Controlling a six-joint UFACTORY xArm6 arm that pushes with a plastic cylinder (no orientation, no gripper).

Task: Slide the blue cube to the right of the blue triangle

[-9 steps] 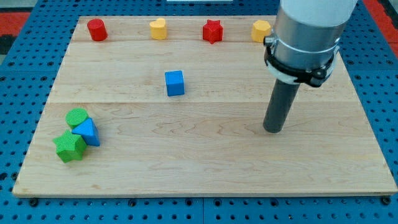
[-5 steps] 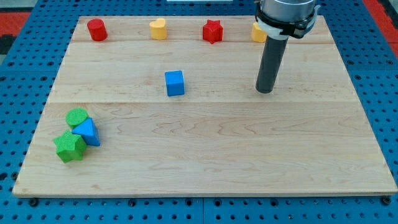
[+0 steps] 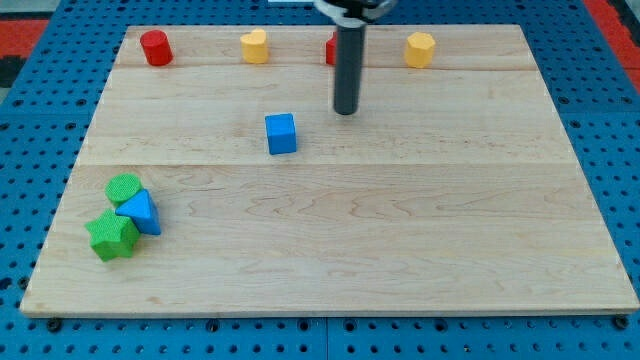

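Blue cube [image 3: 282, 133] sits upper-centre of the wooden board [image 3: 400, 250], just lower-left of my tip [image 3: 346, 111], not touching. I carry nothing. Blue triangle [image 3: 140, 211] lies lower left, against two green blocks [image 3: 113, 235].

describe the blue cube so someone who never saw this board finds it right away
On the wooden board, look near the middle, a little toward the view's top and left. The blue cube sits alone there, with my tip up and to its right; the blue triangle is wedged between green blocks.
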